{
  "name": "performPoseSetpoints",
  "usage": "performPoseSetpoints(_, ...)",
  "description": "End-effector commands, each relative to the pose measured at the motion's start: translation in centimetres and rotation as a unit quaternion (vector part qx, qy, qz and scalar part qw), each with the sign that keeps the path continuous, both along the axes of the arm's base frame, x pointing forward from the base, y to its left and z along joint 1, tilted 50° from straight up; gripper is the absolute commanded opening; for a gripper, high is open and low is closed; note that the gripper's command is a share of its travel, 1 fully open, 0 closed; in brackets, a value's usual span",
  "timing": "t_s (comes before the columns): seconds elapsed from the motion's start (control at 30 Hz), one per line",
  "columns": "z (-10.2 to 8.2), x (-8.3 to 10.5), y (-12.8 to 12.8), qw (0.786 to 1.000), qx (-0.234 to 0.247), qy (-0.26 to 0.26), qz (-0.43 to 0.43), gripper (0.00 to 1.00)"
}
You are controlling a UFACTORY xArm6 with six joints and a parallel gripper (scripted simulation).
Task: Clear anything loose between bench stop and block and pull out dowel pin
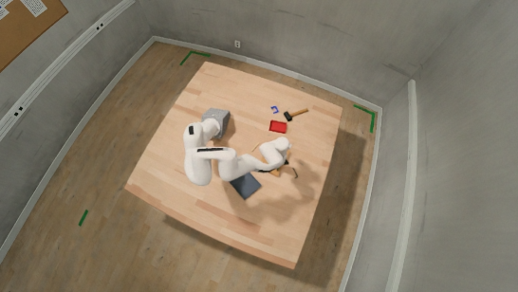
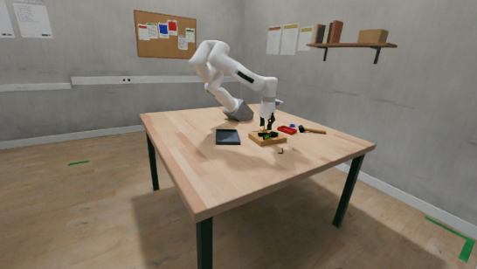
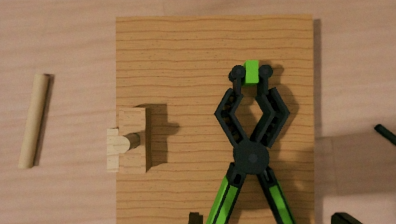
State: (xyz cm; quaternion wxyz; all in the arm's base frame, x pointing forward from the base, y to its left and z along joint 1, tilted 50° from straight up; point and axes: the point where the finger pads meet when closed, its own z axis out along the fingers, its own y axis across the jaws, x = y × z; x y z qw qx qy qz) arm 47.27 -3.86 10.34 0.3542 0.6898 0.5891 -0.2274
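Note:
The bench board [image 3: 200, 55] [image 2: 274, 141] lies on the table. At its left edge a small wooden block [image 3: 133, 140] stands beside a lighter wooden piece [image 3: 115, 150] that juts over the edge; I cannot tell which one is the stop. The dowel pin [image 3: 34, 120] stands in the block; another dowel lies loose on the table, left of the board and apart from it. The black-and-green spring clamp [image 3: 250, 145] [image 2: 266, 134] lies flat on the board, clear of the block, its jaws holding nothing. My gripper [image 3: 269, 219] [image 2: 266, 127] is open and empty, straddling the clamp's handles just above the board.
A red tray [image 1: 278, 126] [image 2: 286, 129], a hammer [image 1: 295, 114] [image 2: 311, 129] and a small blue piece [image 1: 277, 111] lie beyond the board. A dark grey tray [image 1: 246, 186] [image 2: 227, 136] lies on its other side. A small black tool [image 1: 294, 173] [image 2: 280, 151] [image 3: 385, 134] lies close by.

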Motion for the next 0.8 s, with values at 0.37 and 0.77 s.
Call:
performPoseSetpoints(0.37, -0.9, 0.3, -1.1, 1.000, 0.001, -0.002, 0.001, 0.77)
performPoseSetpoints(0.77, -1.2, 0.4, -1.5, 1.000, 0.001, -0.002, 0.001, 0.77)
